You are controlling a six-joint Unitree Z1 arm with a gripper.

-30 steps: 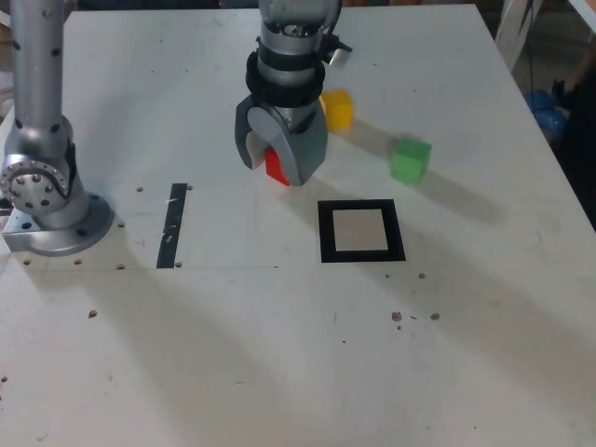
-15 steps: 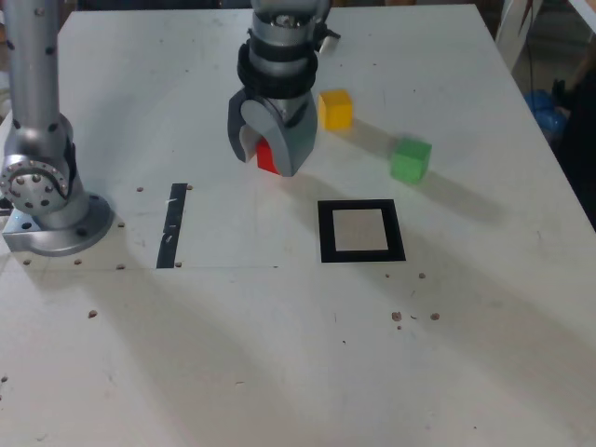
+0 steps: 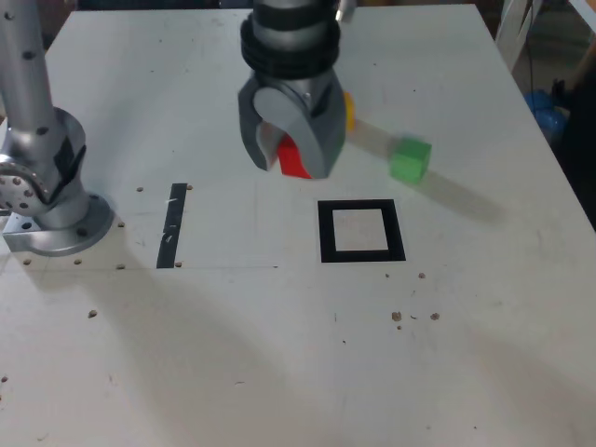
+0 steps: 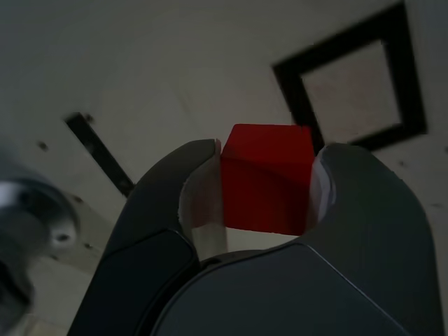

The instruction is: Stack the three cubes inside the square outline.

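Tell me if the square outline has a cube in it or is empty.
Empty: the black square outline shows only its pale centre, while the red cube is gripped above the table.

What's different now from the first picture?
The gripper now holds the red cube up higher, off the table, and both look bigger to the camera. The gripper now hides most of the yellow cube. The green cube and the black square haven't moved.
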